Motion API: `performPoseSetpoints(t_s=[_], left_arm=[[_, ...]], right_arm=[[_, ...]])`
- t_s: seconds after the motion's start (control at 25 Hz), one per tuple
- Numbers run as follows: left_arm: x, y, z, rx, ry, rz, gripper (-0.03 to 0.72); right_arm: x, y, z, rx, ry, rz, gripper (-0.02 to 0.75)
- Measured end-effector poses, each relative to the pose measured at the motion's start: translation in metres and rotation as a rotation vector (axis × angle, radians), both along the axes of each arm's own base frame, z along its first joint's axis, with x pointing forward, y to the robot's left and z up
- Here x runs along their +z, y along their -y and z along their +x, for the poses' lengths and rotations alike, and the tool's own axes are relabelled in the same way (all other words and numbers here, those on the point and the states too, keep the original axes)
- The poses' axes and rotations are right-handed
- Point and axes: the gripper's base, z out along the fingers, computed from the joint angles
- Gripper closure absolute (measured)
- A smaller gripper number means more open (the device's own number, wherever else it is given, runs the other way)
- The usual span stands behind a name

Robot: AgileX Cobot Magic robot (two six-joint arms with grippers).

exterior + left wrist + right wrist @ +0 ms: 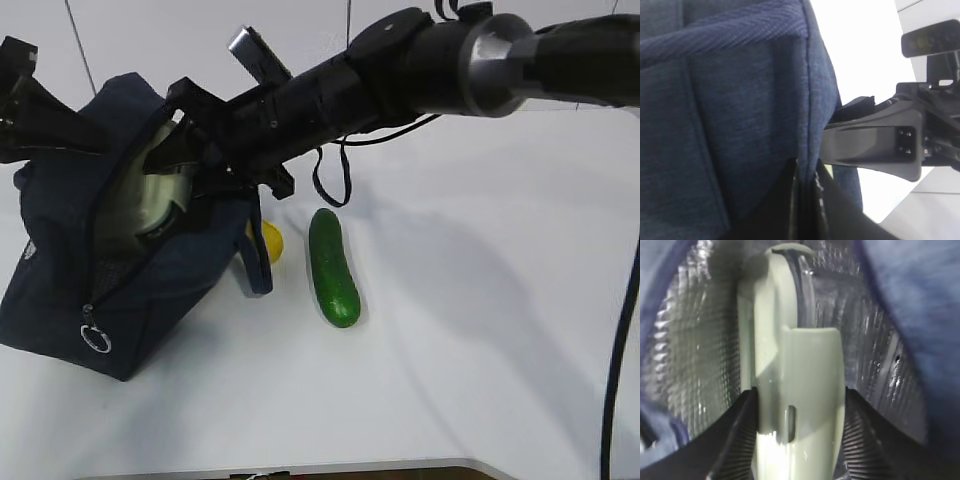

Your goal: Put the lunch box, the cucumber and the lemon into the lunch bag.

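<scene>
- Exterior view: right claw reaching across into the open top of the lunch bag, with the lunch box partly inside the mouth, sage-green lid showing. Lemon lying on the white bench just beside the bag, half hidden behind a bag handle. Cucumber lying on the bench near the lemon, apart from the bag. Left claw pinching the bag's upper rim at the left. Silver ring pull hanging at the bag's lower front.
- Left wrist view: left claw clamping shut on the navy fabric edge of the lunch bag.
- Right wrist view: right claw part open, the lunch box on edge between its ribbed pads, inside the shiny lining.
</scene>
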Motion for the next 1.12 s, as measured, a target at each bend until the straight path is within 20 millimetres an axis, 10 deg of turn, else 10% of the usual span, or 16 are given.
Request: performPoseSetpoints(t_s=[1.12], left_arm=[[0.0, 0.001, -0.001, -0.017, -0.005, -0.006, 0.704]], right_arm=[[-0.01, -0.011, 0.0, 0.055, -0.057, 0.104, 0.372]])
